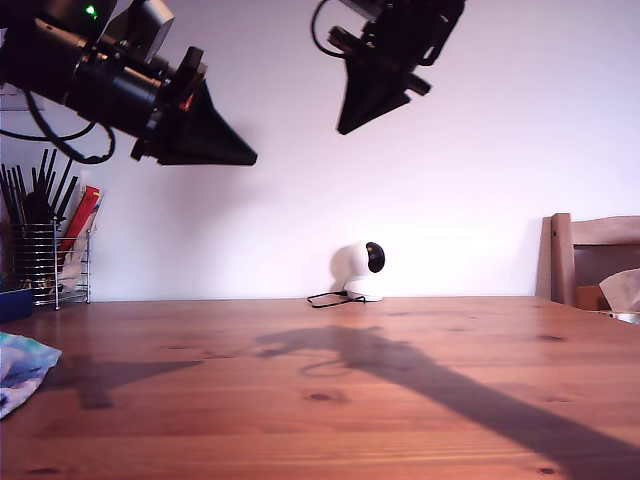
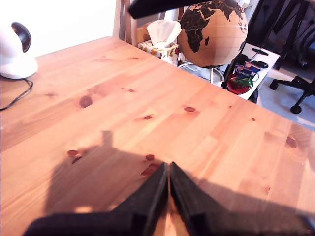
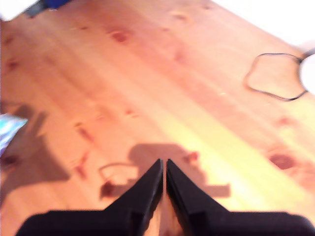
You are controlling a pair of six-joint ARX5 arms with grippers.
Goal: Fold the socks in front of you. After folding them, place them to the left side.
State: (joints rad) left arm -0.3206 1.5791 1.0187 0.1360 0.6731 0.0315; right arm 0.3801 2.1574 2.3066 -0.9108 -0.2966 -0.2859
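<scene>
Look to the exterior view's left edge: the pale blue-green patterned cloth (image 1: pixel 20 370), which I take to be the socks, lies flat on the brown knotty wooden tabletop (image 1: pixel 420 410), cut off by the frame so that you cannot read its long axis or whether it is folded. My first gripper (image 2: pixel 169 167) has its black jaws pressed together with nothing between them, and so does my second gripper (image 3: pixel 164 162); both hang well above the wood. Judging by what each wrist camera faces, my first gripper is the one at the exterior view's upper left (image 1: pixel 245 158), pointing away from the cloth toward the exterior view's right, and its wrist view shows no cloth at all. My second gripper (image 1: pixel 345 128), at the top centre, tilts down toward the exterior view's left, and its wrist view catches a corner of the cloth (image 3: pixel 9 129) off to one side, well apart from the jaws. Either arm must travel toward the exterior view's left and downward to reach it.
</scene>
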